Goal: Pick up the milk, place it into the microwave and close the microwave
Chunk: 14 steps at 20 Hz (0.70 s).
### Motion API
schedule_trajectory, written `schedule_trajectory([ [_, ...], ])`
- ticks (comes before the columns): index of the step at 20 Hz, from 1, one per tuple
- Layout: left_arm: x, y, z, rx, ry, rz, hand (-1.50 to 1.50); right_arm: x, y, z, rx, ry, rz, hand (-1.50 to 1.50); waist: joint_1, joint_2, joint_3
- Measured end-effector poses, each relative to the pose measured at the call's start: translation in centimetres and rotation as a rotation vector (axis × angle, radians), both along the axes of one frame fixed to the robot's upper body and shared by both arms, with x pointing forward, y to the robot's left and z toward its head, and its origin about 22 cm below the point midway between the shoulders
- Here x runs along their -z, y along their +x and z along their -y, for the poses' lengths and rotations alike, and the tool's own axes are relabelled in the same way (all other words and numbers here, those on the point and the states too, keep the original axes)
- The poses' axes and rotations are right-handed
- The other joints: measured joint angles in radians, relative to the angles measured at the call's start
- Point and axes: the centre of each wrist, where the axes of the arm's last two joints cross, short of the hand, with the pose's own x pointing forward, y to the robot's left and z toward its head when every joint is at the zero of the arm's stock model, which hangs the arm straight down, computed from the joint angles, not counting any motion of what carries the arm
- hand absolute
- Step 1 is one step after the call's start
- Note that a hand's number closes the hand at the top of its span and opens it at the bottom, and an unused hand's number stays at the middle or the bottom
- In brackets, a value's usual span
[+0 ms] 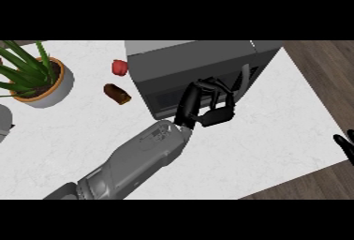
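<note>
place: kitchen | signs: microwave [200, 70] on white marble counter [262, 140], potted plant [31, 75], wood floor [325, 70]

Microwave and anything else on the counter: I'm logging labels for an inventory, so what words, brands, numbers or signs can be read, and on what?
None can be read. The microwave shows no legible text, and neither does the potted plant.

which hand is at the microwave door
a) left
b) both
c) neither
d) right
a: the left hand is up against the front of the microwave, while the right hand shows only at the view's right edge, away from it.
</note>
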Motion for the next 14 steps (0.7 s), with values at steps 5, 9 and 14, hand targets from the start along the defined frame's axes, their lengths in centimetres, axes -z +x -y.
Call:
schedule_trajectory([
  [5,0.1,-0.1,0.1,-0.009,-0.02,0.024,1.5,-0.5,0.2,-0.3,-0.043,0.002,0.015,-1.5,-0.001,0.005,0.0],
  [9,0.2,-0.1,0.0,-0.025,-0.035,0.04,1.5,-0.8,0.2,-0.4,-0.073,0.004,0.02,-1.5,-0.007,0.008,0.0],
  [14,0.3,-0.1,0.0,-0.042,-0.049,0.059,1.5,-1.3,0.3,-0.5,-0.11,-0.003,0.025,-1.5,-0.013,0.01,0.0],
])
